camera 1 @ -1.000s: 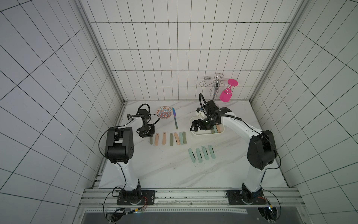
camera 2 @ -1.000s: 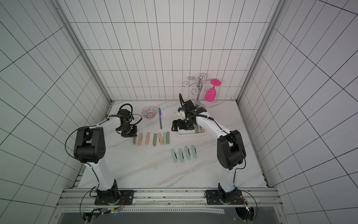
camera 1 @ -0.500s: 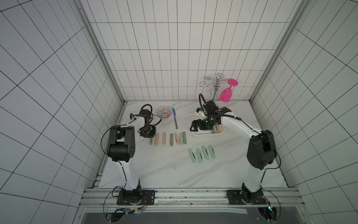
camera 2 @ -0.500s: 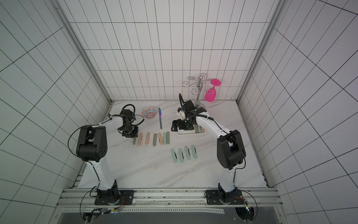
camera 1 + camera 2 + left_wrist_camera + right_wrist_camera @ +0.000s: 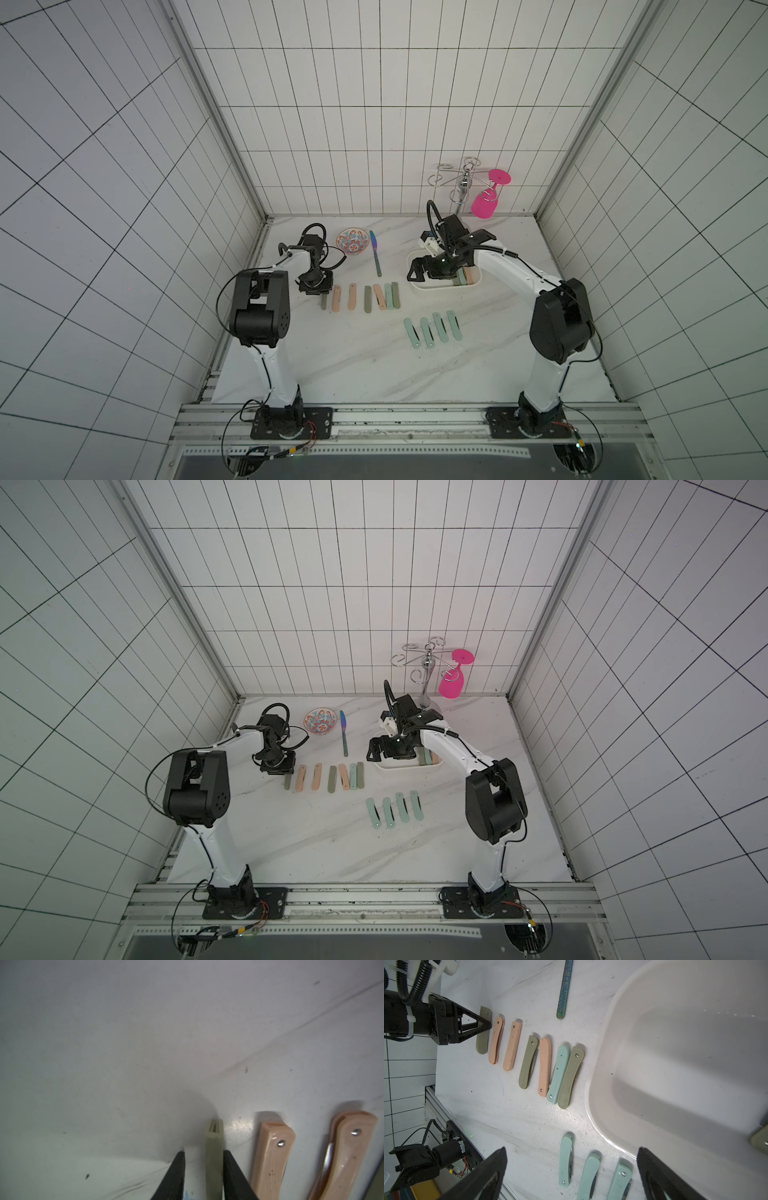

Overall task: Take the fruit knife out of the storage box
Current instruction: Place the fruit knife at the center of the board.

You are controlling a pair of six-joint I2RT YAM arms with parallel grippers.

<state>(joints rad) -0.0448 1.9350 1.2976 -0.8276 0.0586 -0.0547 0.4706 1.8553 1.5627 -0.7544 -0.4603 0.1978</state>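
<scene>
Now I hold the right pincer (image 5: 572, 1149) spread wide above the storage box (image 5: 598, 1084). The fruit knife (image 5: 461, 277) I want lies flat at the end of the box away from the row of knives. It sits close to the wall and is partly hidden under my arm in both top views. To reach it well, I judge I should carry the wrist over that end, set the jaws across the handle's narrow width, and come down straight so neither finger catches the rim. The left pincer (image 5: 202, 1152) is narrowly parted around an olive knife (image 5: 214, 1159) resting on the surface (image 5: 353, 365). One finger touches it and the other is just clear, so it grips nothing.
</scene>
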